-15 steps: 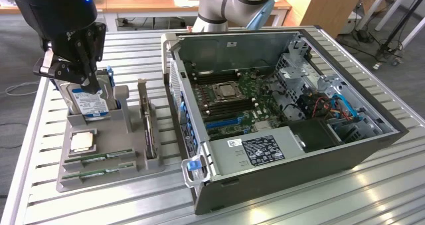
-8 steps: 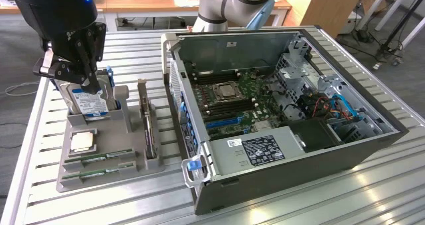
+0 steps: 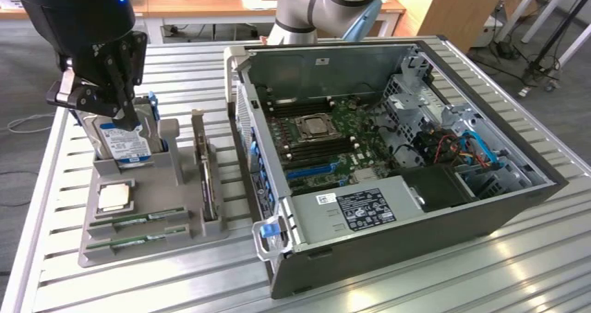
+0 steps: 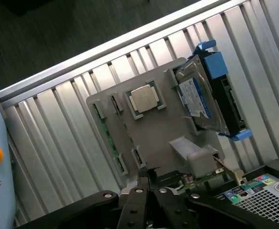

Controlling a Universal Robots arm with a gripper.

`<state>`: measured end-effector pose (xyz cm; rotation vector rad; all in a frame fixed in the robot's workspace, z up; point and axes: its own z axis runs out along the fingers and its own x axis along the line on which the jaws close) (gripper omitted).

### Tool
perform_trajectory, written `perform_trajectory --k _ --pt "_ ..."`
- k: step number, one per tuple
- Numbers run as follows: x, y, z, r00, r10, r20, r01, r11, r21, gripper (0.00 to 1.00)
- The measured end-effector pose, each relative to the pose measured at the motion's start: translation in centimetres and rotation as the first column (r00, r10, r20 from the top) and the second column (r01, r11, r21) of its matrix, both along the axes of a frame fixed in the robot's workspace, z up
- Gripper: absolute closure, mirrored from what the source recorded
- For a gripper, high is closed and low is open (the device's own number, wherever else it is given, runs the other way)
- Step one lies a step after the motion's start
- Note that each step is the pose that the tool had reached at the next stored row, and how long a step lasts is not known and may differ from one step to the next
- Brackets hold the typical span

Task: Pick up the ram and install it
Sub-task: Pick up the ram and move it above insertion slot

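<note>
The ram (image 3: 138,220) lies in the grey holder (image 3: 162,188), apart from the closed jaws.

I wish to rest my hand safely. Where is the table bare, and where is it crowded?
Bare table slats lie beside the grey tray at the exterior view's lower left, and beside the computer case at lower right. The gap between them is narrow.

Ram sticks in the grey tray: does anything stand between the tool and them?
Nothing visible does. The tool hangs near the hard drive at the other end of the tray; the ram sticks lie uncovered in their slots, past the processor chip.
</note>
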<state>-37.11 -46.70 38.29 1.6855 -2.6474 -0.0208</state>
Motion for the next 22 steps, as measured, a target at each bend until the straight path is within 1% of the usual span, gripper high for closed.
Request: perform_trajectory --k 8,13,17,22 --pt "0.00 0.00 -0.01 0.9994 0.034 0.0000 -0.034 0.9994 0.0000 0.89" --pt "0.00 0.00 -0.02 0.9980 0.063 0.0000 -0.063 0.9980 0.0000 0.89" --pt "0.00 0.00 -0.04 0.9955 0.095 0.0000 -0.095 0.9955 0.0000 0.89" --pt "0.00 0.00 -0.06 0.9904 0.138 0.0000 -0.138 0.9904 0.0000 0.89"
